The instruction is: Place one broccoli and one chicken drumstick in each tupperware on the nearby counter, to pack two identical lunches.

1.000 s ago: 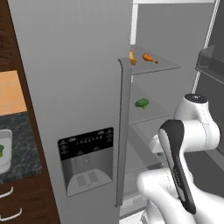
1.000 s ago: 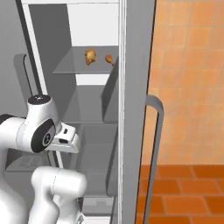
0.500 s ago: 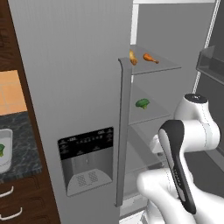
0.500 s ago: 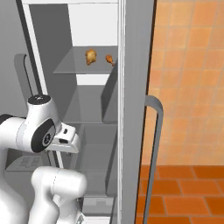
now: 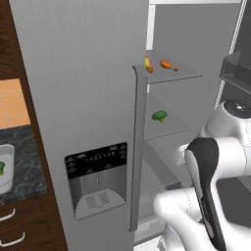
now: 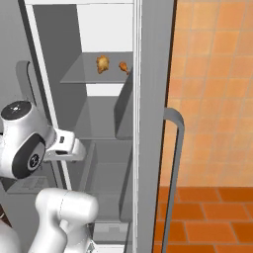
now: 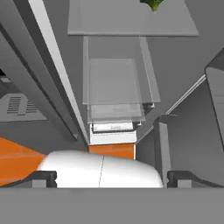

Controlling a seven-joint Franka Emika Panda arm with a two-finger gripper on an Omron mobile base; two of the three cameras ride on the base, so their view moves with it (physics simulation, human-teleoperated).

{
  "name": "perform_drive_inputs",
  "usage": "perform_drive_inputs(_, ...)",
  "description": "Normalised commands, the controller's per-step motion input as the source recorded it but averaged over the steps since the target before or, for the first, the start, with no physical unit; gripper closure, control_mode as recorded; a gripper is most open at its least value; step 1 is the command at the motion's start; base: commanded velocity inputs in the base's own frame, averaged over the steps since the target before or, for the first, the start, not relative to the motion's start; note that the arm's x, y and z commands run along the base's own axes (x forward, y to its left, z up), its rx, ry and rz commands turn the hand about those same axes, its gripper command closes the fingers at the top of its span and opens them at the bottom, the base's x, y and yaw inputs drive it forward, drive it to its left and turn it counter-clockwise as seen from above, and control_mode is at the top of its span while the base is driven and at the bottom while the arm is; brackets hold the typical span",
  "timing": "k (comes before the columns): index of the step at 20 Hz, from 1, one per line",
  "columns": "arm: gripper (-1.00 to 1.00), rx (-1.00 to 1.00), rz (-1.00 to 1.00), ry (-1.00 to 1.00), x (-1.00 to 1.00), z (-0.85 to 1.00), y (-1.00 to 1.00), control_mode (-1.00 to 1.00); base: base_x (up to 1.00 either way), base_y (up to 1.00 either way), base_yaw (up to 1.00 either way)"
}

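Note:
A chicken drumstick and a lumpy golden item lie on the open fridge's top shelf, also seen from the right. One broccoli (image 5: 159, 116) sits on the shelf below, and in the hand view this broccoli (image 7: 154, 3) peeks in at the top edge. On the marbled counter (image 5: 27, 157) at far left stands a pale tupperware (image 5: 11, 166) with a green broccoli piece (image 5: 1, 168) in it. My gripper (image 7: 112, 178) is open and empty, with one fingertip (image 7: 43, 177) far from the other. It looks down past the lower glass shelves, below the broccoli's shelf.
The closed grey fridge door with its dispenser panel (image 5: 98, 181) and long handle (image 5: 137, 147) stands between the counter and the open compartment. The open right door's edge and handle (image 6: 173, 163) flank the shelves. A door bin (image 5: 235, 68) juts in at right.

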Motion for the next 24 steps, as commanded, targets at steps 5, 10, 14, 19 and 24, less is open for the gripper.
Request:
perform_drive_inputs(5,-1.00,-0.02,0.16,-0.40,0.64,1.00,-0.10,-1.00,0.00,0.00,0.00)
perform_drive_inputs(10,-1.00,0.09,0.09,-0.13,1.00,0.98,-0.27,-1.00,0.00,0.00,0.00)
perform_drive_inputs(14,-1.00,0.02,0.00,-0.08,1.00,0.67,-0.04,-1.00,0.00,0.00,0.00)
perform_drive_inputs(19,-1.00,0.02,-0.01,0.00,0.93,0.09,0.00,-1.00,0.00,0.00,0.00)
perform_drive_inputs(24,-1.00,0.09,0.01,-0.03,0.11,0.12,-0.02,-1.00,0.00,0.00,0.00)
